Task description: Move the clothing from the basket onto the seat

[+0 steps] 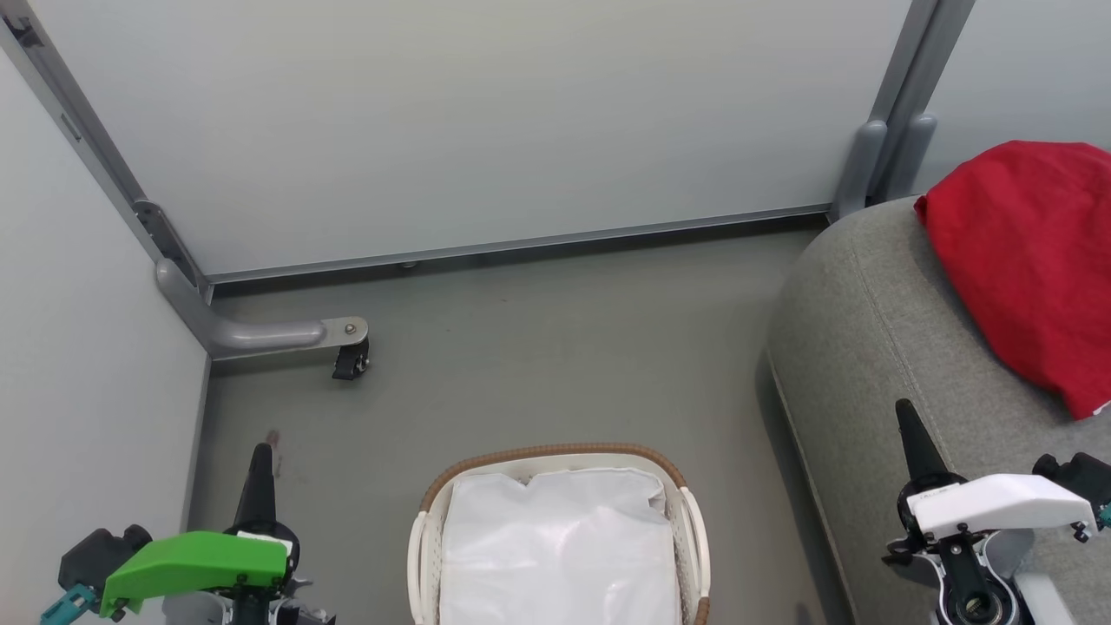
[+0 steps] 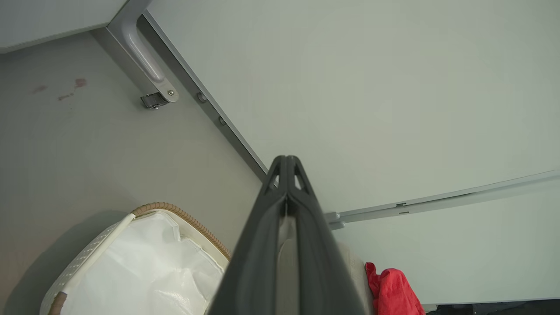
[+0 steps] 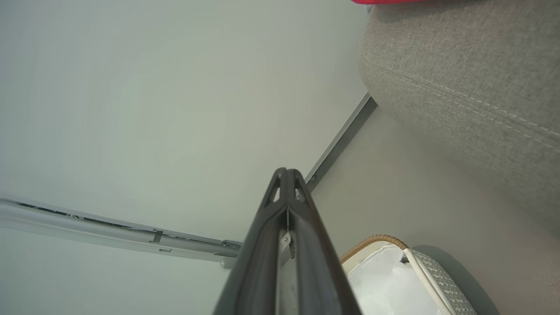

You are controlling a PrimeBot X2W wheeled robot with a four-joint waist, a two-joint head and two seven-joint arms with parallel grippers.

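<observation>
The red clothing (image 1: 1033, 260) lies heaped on the grey seat (image 1: 859, 347) at the right; a corner of the clothing (image 2: 393, 291) shows in the left wrist view. The white basket (image 1: 686, 512) with its brown rim stands on the floor at bottom centre, holding just its white liner (image 1: 555, 547). Left of the basket, my left gripper (image 1: 260, 456) is shut with nothing in it, its fingers (image 2: 286, 192) pressed together. My right gripper (image 1: 907, 417) hangs over the seat's front edge, shut and empty, fingers (image 3: 286, 192) closed.
Pale partition panels (image 1: 451, 121) wall in the grey floor (image 1: 538, 365) on the back and left. A grey foot with a black caster (image 1: 351, 360) juts from the left corner. Another grey post (image 1: 864, 165) stands behind the seat.
</observation>
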